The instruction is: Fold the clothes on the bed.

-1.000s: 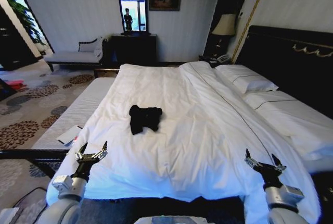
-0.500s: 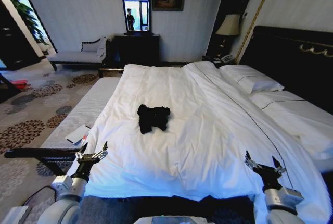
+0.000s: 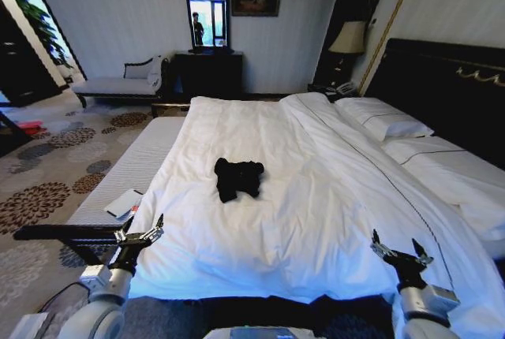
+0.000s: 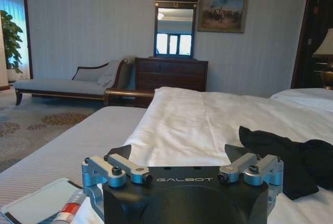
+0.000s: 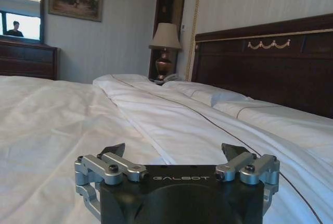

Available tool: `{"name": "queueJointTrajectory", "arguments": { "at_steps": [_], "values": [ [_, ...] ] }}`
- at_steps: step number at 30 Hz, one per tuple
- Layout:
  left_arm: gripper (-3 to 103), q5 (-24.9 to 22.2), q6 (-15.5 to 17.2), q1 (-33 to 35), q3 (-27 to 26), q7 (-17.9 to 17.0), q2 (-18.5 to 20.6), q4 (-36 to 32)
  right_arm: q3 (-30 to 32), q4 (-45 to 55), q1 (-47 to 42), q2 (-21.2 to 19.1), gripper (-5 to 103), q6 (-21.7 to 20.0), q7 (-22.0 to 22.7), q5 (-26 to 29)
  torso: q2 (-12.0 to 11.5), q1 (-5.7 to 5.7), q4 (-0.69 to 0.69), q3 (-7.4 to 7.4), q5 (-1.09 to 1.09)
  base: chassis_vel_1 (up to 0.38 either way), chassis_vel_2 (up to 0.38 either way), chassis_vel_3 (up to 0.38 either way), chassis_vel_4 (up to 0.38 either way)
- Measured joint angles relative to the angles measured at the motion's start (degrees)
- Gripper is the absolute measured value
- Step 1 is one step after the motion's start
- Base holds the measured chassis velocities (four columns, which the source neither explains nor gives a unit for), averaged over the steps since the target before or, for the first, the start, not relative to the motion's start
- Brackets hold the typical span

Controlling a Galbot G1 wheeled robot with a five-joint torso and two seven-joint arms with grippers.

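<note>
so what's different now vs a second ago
Only the view has shifted, so the robot itself moved. The black T-shirt lies crumpled on the bed as before. The left end effector and right end effector stay open and empty near the bed's edge.

Lighting was uneven. Daylight entered from the opening (image 3: 14,8) at the robot's far left, and the mirror (image 3: 207,13) reflected a bright window. The white duvet (image 3: 316,197) read brightest with a cool bluish cast in the head view; the headboard (image 3: 442,87) and the floor at the bed's foot were deep in shadow. Straight lines bowed toward the head view's edges. The wrist views were softer and dimmer, and the lamp (image 5: 165,36) there showed no strong glow.
</note>
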Motion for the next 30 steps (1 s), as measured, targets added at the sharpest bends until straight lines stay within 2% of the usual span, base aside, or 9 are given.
{"name": "queueJointTrajectory", "arguments": {
  "at_steps": [30],
  "values": [
    [100, 0.2, 0.2, 0.0, 0.2, 0.0, 0.2, -0.5, -0.3, -0.1, -0.4, 0.1, 100, 0.6, -0.5, -0.6, 0.0, 0.00, -0.01, 0.00, 0.01, -0.033, 0.040, 0.042, -0.039]
  ]
}}
